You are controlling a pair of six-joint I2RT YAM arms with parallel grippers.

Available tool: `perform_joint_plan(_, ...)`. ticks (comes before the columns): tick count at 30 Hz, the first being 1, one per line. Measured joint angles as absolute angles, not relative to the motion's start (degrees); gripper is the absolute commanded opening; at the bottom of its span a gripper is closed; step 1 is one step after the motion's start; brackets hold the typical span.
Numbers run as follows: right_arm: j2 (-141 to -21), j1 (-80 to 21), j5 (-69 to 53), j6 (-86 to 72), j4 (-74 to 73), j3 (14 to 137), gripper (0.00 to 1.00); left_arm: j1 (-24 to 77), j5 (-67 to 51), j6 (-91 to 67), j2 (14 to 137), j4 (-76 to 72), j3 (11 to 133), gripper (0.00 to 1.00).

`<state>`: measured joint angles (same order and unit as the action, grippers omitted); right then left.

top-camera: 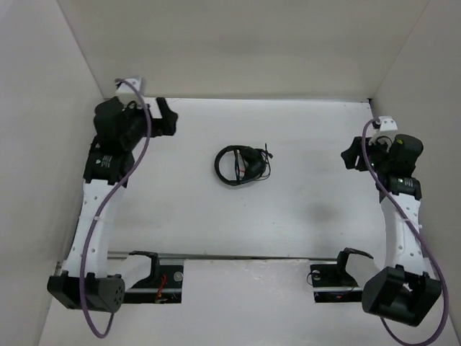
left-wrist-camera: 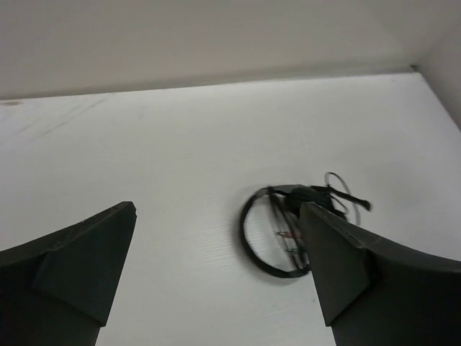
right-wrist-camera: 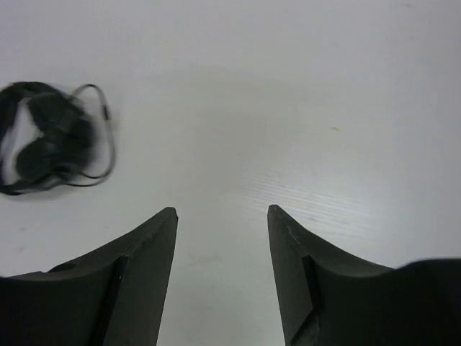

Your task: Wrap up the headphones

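Small black padded headphones (top-camera: 251,167) look approx wrapped, cable bunched, between left tool (left-wrist-camera: 216,216) & right tool (right-wrist-camera: 222,213), both released

**pad_47:** The small black over-ear headphones (top-camera: 241,165) are black all over, thin cable too. The flat white table (top-camera: 216,231) is plain, with a faint fine grain up close.

**yamfan:** Yep. Thick purple cables (top-camera: 92,216) run along white arm links (top-camera: 400,223) with black joints. The left gripper (left-wrist-camera: 217,209) and right gripper (right-wrist-camera: 222,210) are both charcoal. There's maybe a reddish fleck in the cable bundle, but it's too blurry to call.
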<state>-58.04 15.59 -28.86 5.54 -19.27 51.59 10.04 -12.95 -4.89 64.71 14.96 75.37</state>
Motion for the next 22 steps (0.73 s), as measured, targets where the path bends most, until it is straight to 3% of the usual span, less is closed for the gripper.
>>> perform_joint_plan(1,-57.0,17.5,-27.2,6.9,-20.9,51.6,1.0,6.2,-12.9,-4.2,63.3,16.1,74.8,1.0)
perform_joint_plan(12,-61.1,33.4,-21.5,15.7,-41.6,56.7,1.0,-21.3,-12.4,4.7,63.4,27.0,66.4,1.0)
perform_joint_plan(22,-56.5,39.4,-21.7,16.3,-43.9,54.6,1.0,-29.4,-12.3,9.1,59.7,25.3,54.6,1.0)
